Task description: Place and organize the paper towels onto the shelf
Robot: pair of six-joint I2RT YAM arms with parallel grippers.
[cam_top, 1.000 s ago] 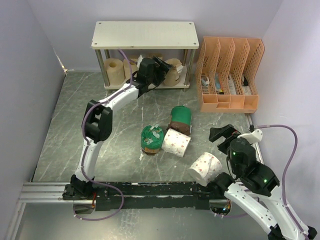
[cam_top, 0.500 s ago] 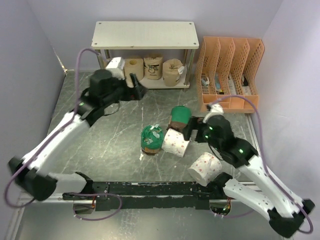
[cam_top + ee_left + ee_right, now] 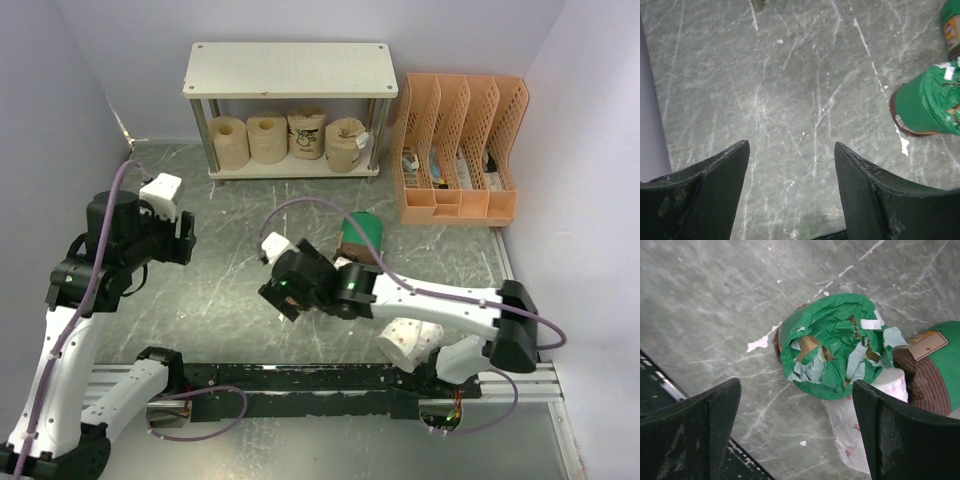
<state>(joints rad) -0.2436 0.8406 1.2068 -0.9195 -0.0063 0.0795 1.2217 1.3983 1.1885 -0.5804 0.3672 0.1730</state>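
My left gripper [image 3: 790, 147] has pulled back from the shelf [image 3: 290, 68] to the left side of the tabletop [image 3: 230, 300], fingers spread with nothing between them. Four tan rolls [image 3: 267, 137] sit on the lower board. My right gripper [image 3: 796, 385] has swung to mid-table and is spread wide above the torn green roll [image 3: 827, 347], not gripping it. The second green roll [image 3: 360, 232] and one dotted roll [image 3: 408, 335] lie mid-table, the other dotted roll near the front edge, so I judge we're halfway.

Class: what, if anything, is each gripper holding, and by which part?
Nothing is held. The left gripper gapes over bare tabletop; the right gripper hangs open above the torn green-wrapped roll.
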